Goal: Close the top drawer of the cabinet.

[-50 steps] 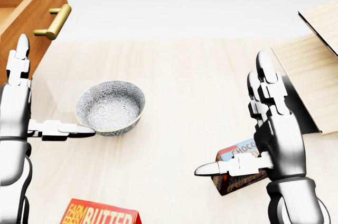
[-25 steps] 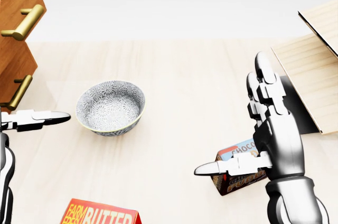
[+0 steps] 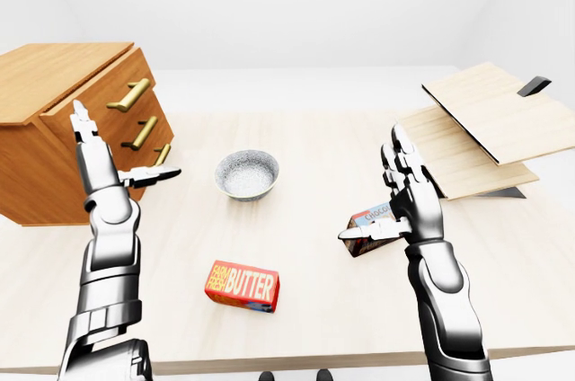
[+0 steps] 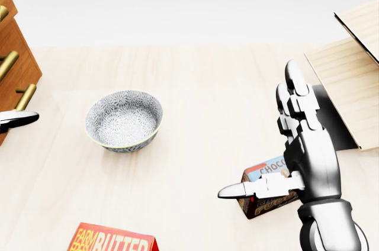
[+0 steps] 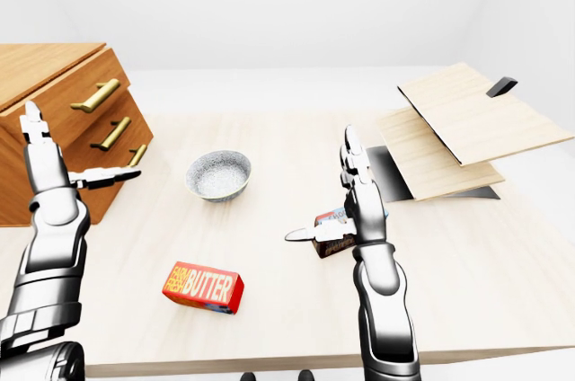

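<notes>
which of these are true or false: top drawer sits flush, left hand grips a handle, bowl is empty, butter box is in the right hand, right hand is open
1. The top drawer sits flush with the cabinet face. False: it still sticks out a little.
2. The left hand grips a drawer handle. False: it is open against the top drawer's front, pushing it shut.
3. The bowl is empty. True.
4. The butter box is in the right hand. False: it lies on the table, apart from both hands.
5. The right hand is open. True.

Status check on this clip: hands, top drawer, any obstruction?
Both hands open: left hand against the top drawer's front, right hand over the chocolate box. Top drawer is still slightly open. Nothing blocking.
</notes>
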{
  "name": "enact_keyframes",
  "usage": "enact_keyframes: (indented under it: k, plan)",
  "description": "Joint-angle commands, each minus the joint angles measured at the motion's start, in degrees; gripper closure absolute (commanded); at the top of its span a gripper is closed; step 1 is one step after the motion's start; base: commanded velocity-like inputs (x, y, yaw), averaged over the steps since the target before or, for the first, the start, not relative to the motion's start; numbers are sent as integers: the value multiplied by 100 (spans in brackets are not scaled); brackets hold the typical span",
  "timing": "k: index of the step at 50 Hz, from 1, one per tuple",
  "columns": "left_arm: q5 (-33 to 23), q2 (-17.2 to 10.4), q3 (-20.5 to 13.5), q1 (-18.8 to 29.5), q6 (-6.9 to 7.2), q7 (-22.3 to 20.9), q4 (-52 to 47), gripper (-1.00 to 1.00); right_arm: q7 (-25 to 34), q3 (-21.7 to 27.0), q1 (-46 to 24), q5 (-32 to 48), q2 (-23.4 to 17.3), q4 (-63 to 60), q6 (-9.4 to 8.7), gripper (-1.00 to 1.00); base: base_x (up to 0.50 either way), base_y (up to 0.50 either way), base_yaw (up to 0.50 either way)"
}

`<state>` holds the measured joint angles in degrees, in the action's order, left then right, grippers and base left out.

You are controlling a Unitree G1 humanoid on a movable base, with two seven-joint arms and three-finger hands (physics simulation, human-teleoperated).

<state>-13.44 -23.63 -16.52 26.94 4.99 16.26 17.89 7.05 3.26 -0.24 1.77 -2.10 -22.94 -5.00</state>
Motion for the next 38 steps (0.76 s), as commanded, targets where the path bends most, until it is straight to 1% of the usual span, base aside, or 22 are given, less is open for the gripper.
enact_keyframes:
  k: [1, 6, 15, 20, 28, 38]
  plan:
    - [68, -375, -161, 266, 1, 401, 660, -100, 11, 5, 17, 8, -1, 7, 0, -100, 0, 0, 0]
    - [88, -475, -155, 362, 1, 535, 930, -100, 20, 8, 32, 9, -1, 6, 0, -100, 0, 0, 0]
    - [241, -693, -183, 598, 1, 650, 1327, -100, 3, 5, 7, 9, 7, 35, 0, -100, 0, 0, 0]
    - [282, -729, -167, 640, 1, 678, 1311, -100, -11, -17, 3, 20, 12, 75, 0, -100, 0, 0, 0]
    - [299, -680, -150, 622, 1, 650, 1100, -100, -17, -17, -9, 13, 9, 63, 0, -100, 0, 0, 0]
    - [320, -431, -214, 321, 1, 484, 37, -100, -14, -5, -12, 12, 0, 52, 0, -100, 0, 0, 0]
